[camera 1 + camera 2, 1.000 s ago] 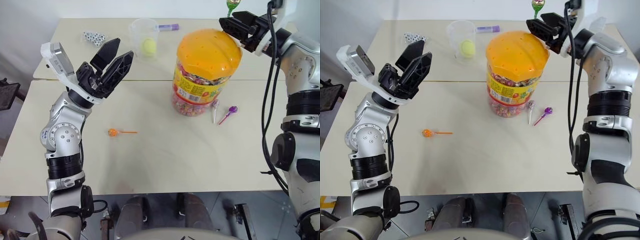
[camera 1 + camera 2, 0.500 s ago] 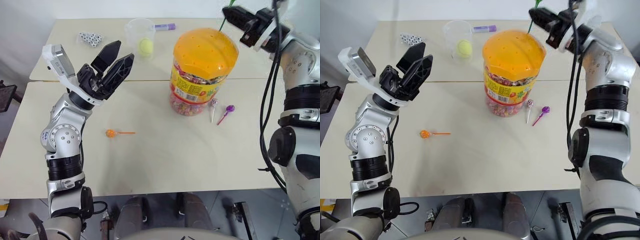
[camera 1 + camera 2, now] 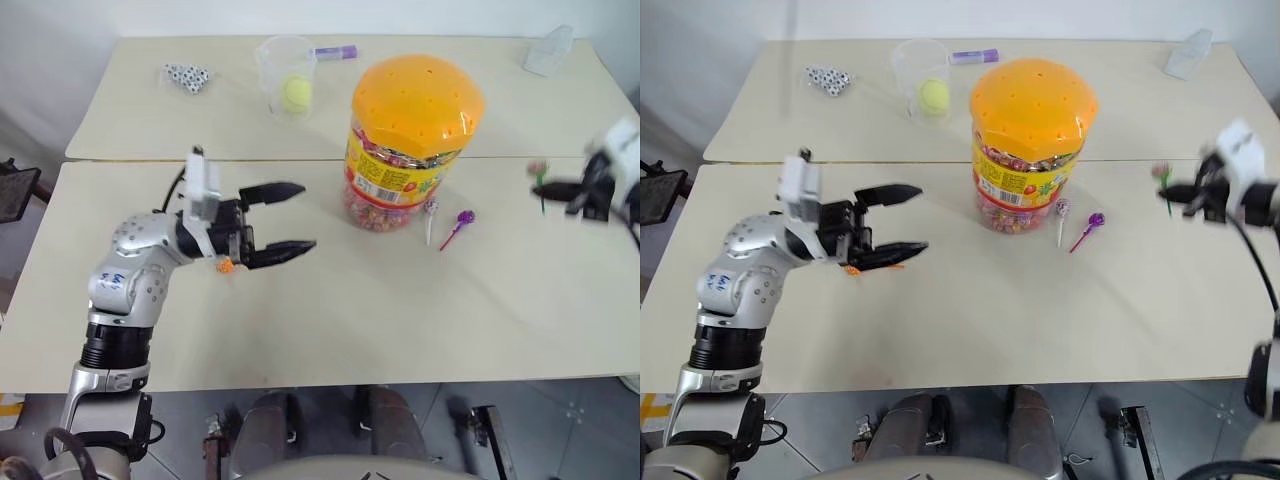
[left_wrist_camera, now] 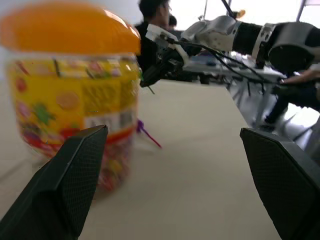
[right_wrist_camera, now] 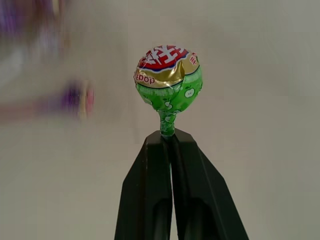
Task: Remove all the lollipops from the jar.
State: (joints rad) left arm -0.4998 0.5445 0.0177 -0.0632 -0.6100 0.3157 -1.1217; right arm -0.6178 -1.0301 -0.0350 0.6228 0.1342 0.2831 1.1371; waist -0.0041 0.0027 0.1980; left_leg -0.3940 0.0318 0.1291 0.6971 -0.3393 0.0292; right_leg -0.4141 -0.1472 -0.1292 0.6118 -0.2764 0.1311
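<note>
R fingers [image 5: 170, 142] clamped on green lollipop [image 5: 168, 80] stick; L fingers [image 3: 296, 218] spread wide near jar [image 3: 412, 140].

Table [image 3: 330, 330]: jar [image 3: 412, 140], cup [image 3: 285, 75], lollipops [image 3: 458, 224]

jar [image 3: 1033, 140] upright, lollipops [image 3: 1078, 228] beside (table)

A yellow ball [image 3: 295, 93] is being held inside a clear plastic cup [image 3: 285, 62] on the far counter [image 3: 150, 120]; a purple marker [image 3: 336, 52] and dice [image 3: 187, 76] are lying near it.
</note>
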